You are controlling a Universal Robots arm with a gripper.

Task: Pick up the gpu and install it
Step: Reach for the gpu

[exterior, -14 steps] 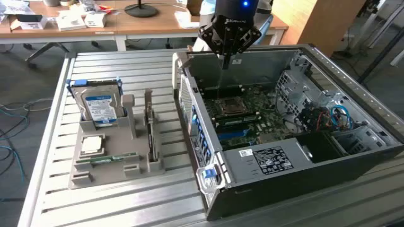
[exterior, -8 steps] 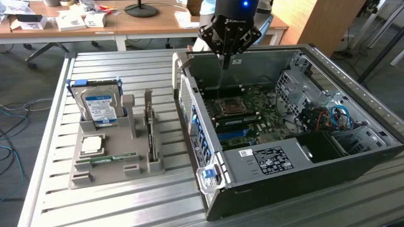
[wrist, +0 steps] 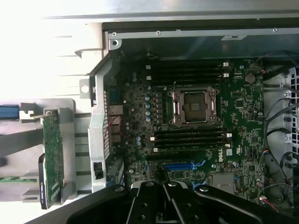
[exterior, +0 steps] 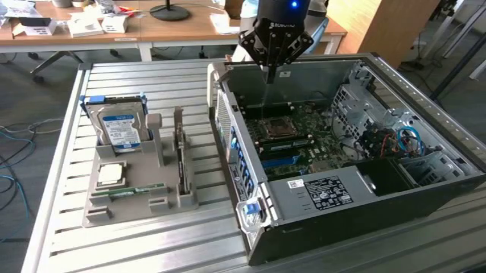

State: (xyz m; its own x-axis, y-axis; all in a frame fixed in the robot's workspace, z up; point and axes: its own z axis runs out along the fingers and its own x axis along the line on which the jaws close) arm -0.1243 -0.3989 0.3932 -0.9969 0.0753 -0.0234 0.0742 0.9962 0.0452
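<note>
Slatted table point(exterior: 136, 244): closed claw point(exterior: 268, 78) above case point(exterior: 365, 224); gpu point(exterior: 181, 159) seemingly edge-up in holder point(exterior: 125, 211).

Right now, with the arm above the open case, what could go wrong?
The shut jaws hang empty over the motherboard; coming down here, they could strike the uncovered CPU socket. The gpu stands edge-on in the grey holder; a skewed grip might tip or jam it.
</note>
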